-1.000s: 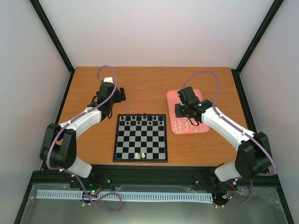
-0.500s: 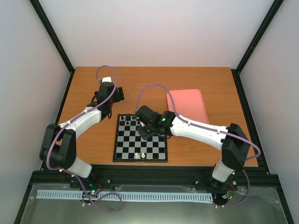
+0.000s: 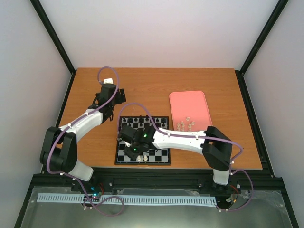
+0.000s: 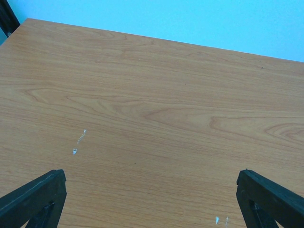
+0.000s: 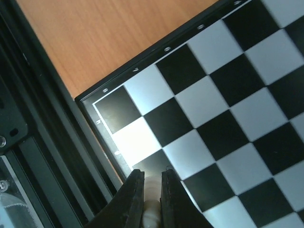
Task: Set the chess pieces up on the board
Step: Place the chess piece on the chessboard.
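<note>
1. The white-and-black right arm [image 3: 183, 138] swung left from the pink rounded rectangular tray [image 3: 190, 102] at the right of the wooden desk [image 3: 213, 85]. It passed over the far rows of the flat black-and-white checked chessboard [image 3: 161, 145] and ended stretched low across the board's middle.
2. The right pincer [image 5: 148, 183] came down near the board's near-left corner. It was clamped on a tiny cream-white chess piece [image 5: 152, 192] over the squares beside the near edge.
3. The arm's elbow drew inward from the desk's right edge.
4. The tray was uncovered, so the cluster of small cream-white chess pieces [image 3: 185, 125] at its near end showed again.
</note>
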You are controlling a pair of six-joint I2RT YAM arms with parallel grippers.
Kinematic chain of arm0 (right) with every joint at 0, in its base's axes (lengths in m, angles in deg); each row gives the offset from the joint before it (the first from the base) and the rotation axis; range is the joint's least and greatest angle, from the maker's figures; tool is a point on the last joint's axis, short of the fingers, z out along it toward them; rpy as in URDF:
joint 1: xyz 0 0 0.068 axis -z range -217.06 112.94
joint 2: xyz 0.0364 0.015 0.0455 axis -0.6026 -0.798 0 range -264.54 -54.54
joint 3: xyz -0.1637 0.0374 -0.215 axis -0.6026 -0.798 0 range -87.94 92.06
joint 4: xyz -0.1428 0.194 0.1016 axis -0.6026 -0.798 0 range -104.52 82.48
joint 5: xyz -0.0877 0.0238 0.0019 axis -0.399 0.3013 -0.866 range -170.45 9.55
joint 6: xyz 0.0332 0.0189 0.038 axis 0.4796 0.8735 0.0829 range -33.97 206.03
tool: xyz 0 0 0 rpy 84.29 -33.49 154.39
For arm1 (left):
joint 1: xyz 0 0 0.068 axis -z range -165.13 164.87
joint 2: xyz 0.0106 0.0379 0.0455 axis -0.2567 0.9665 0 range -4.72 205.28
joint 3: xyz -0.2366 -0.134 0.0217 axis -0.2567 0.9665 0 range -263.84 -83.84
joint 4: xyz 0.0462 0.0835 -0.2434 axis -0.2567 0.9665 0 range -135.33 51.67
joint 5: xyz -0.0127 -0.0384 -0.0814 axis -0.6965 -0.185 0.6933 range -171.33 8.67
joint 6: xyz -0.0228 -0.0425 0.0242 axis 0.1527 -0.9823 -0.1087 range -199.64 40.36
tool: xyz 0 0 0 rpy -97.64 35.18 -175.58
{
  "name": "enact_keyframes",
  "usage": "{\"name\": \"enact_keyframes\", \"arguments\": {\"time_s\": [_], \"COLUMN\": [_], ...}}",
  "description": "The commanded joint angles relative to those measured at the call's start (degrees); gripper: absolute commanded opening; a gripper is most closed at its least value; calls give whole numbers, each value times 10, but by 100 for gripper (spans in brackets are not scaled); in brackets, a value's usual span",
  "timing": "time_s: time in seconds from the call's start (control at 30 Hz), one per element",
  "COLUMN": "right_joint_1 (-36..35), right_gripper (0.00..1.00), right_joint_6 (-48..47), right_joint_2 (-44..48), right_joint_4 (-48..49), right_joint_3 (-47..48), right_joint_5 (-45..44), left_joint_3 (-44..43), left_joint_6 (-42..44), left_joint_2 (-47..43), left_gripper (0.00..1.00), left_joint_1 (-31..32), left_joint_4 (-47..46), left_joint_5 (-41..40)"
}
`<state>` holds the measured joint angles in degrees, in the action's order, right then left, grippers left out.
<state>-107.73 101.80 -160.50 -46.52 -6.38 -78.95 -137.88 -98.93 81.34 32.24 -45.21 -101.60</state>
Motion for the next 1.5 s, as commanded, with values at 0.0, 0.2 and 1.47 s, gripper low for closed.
{"name": "enact_keyframes", "arguments": {"time_s": [0.0, 0.2, 1.47], "right_joint_1": [-17, -20, -20], "right_gripper": [5, 5, 6], "right_joint_6": [-10, -12, -13], "right_joint_2": [-23, -41, -65], "right_joint_4": [-3, -10, 11], "right_joint_3": [27, 30, -9], "right_joint_5": [16, 20, 20], "left_joint_3": [-8, -4, 3], "left_joint_6": [0, -1, 3], "left_joint_2": [-15, -15, -21], "left_gripper": [100, 100, 100], "left_joint_1": [1, 1, 1], "left_joint_4": [1, -4, -12], "left_joint_5": [-2, -1, 3]}}
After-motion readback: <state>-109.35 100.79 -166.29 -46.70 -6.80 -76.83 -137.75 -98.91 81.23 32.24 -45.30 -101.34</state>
